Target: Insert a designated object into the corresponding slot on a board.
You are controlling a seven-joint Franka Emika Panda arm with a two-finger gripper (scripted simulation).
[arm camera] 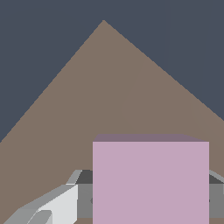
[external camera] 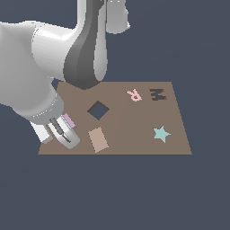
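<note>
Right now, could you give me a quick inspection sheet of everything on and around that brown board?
Surface: flat brown board on a plain dark blue-grey ground.
Job's things: lilac-pink square block between the gripper's fingers, near the board's corner at the exterior view's left; diamond-turned square hole empty.
Clutter: tan rectangular block, pink letter R, dark M-shaped cutout, teal star.
Grippers: gripper low over the board; it grips the block.
Cables: nothing seen.
Surroundings: nothing seen.

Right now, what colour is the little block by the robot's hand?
Pale lilac-pink block; clearest in the wrist view.
</note>
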